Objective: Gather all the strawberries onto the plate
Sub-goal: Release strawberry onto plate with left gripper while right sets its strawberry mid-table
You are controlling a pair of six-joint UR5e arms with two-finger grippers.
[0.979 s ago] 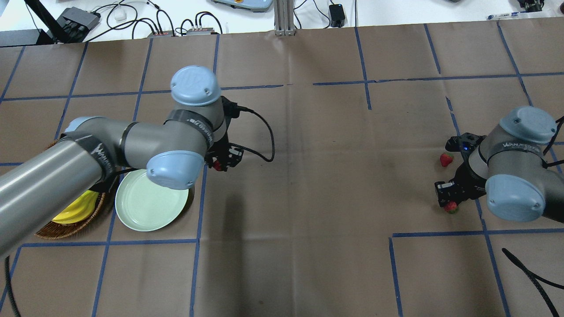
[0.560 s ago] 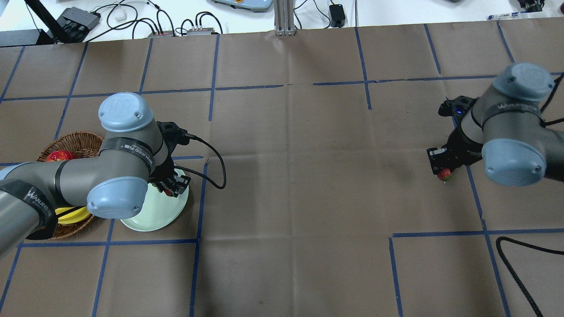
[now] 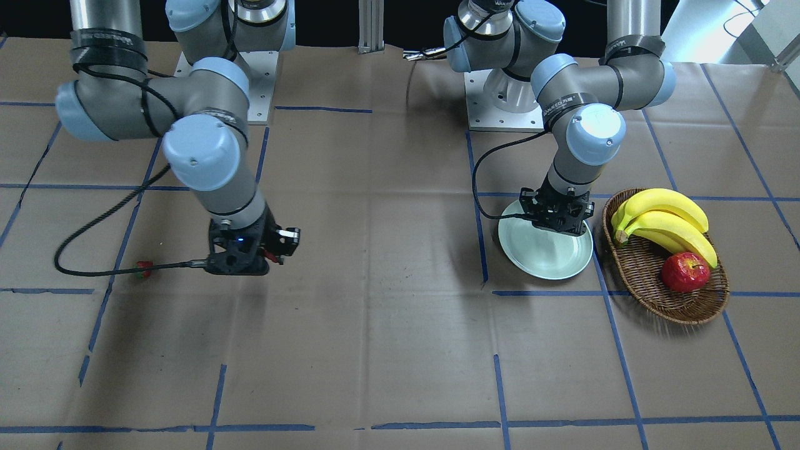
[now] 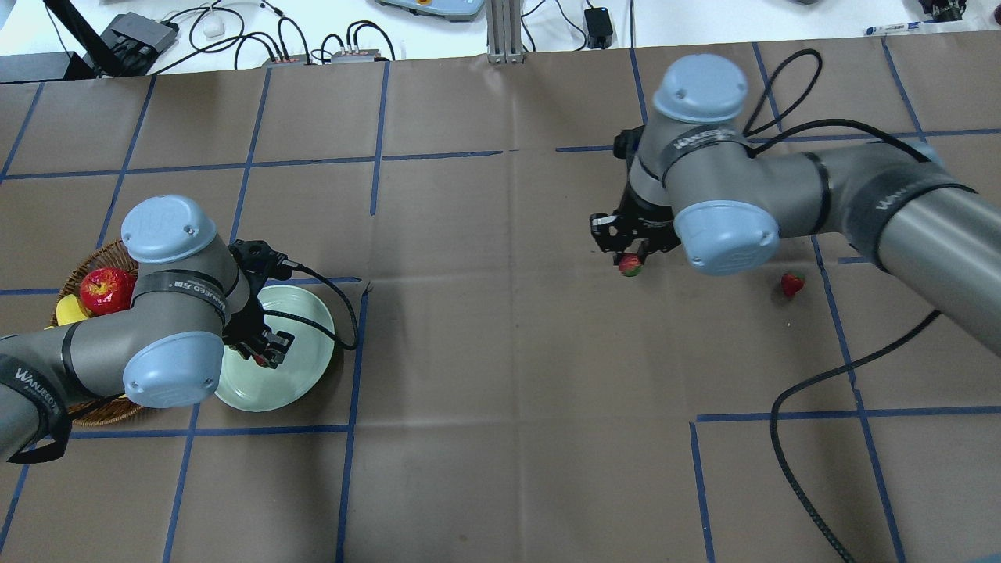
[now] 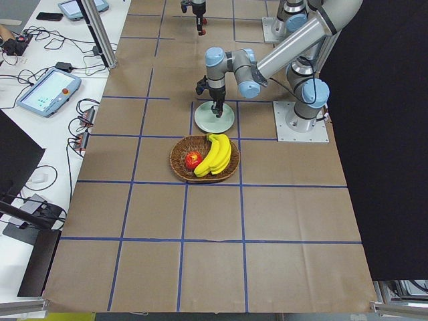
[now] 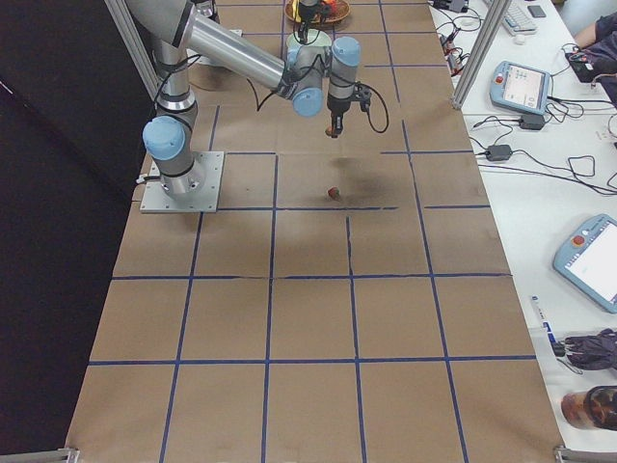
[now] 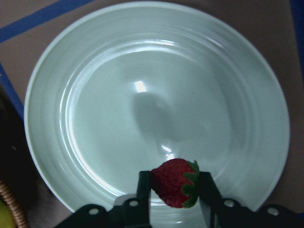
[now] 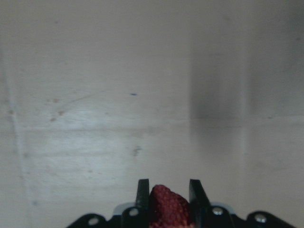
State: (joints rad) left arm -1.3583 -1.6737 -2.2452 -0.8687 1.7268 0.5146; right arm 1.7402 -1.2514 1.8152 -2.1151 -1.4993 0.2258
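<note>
Over the plate (image 4: 305,311) in the overhead view, the left gripper (image 4: 264,353) has arrived clamped on the first strawberry (image 4: 257,359). The right gripper (image 4: 630,252) has carried the second strawberry (image 4: 630,267) toward mid-table, so delivery is near. The third strawberry (image 4: 792,283) lies on the paper. Each wrist view shows its berry pinched. Three strawberries, one plate, none released yet.

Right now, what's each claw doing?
Left claw shut on one strawberry over plate. Right claw shut on second strawberry. Third strawberry lies on table.

Left tool (image 4: 264,353) brought its strawberry (image 7: 173,183) over the plate (image 4: 306,311); right tool (image 4: 630,258) swung inward.
</note>
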